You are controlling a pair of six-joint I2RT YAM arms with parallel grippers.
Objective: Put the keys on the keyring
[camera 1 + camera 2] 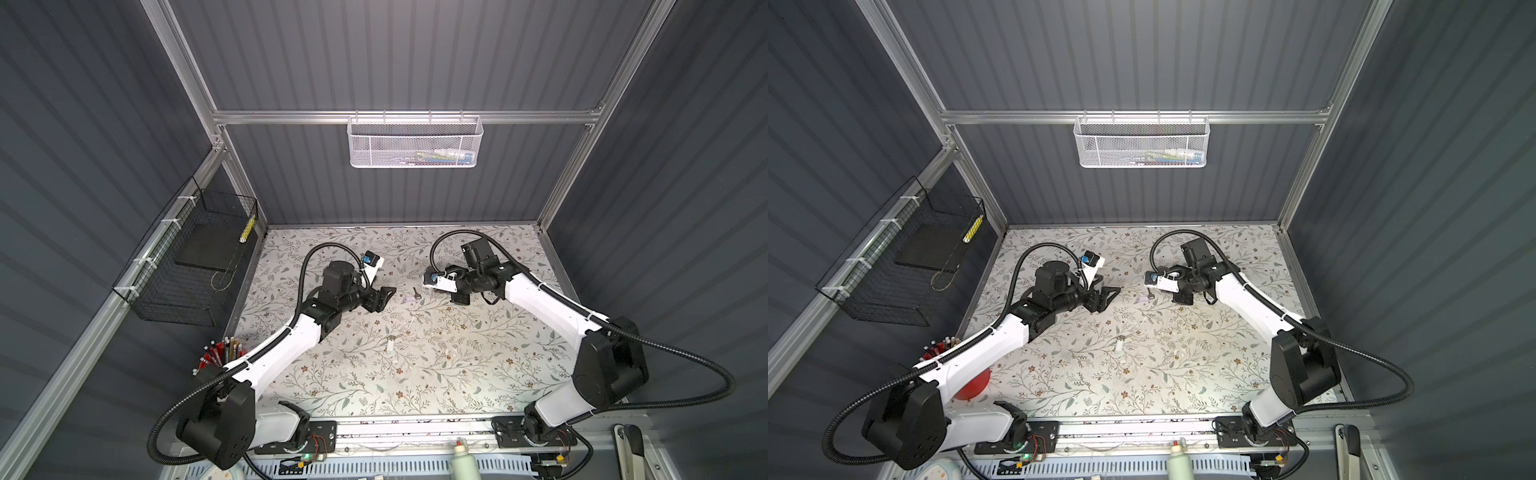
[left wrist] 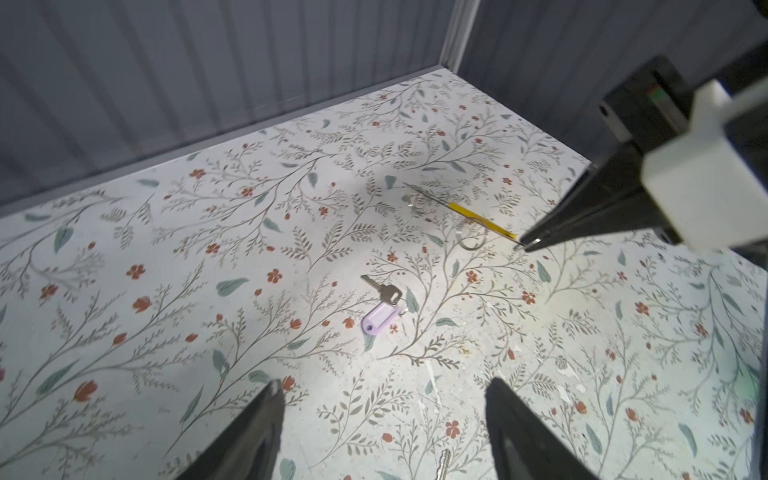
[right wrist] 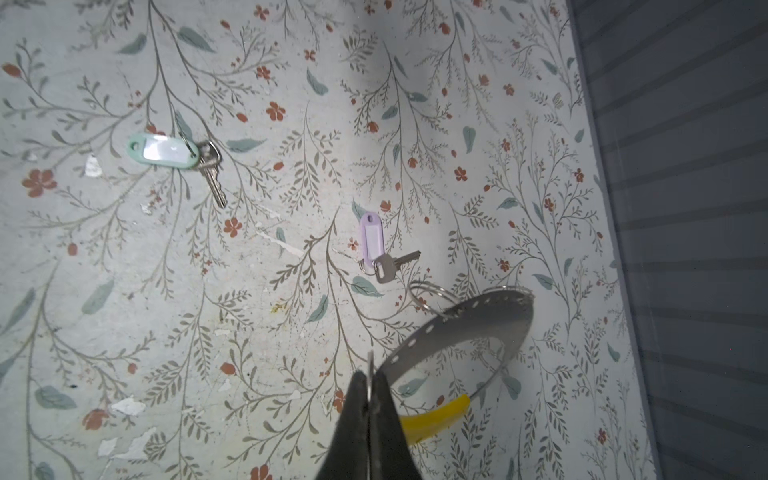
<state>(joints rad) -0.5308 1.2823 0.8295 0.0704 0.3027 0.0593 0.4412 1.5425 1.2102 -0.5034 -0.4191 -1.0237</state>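
Pinching keyring point(image 3: 478, 320) rim, seemingly: right tool point(image 3: 369, 376)

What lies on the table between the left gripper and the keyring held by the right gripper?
A key with a purple tag lies there, between the left gripper and the keyring; the left wrist view shows it.

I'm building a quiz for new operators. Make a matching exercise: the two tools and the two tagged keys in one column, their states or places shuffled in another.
1. left tool
2. right tool
3. purple-tagged key
4. green-tagged key

A. on the table, farther from the keyring
B. open, holding nothing
C. on the table, nearer the keyring
D. shut on the keyring

Pairs: 1-B, 2-D, 3-C, 4-A
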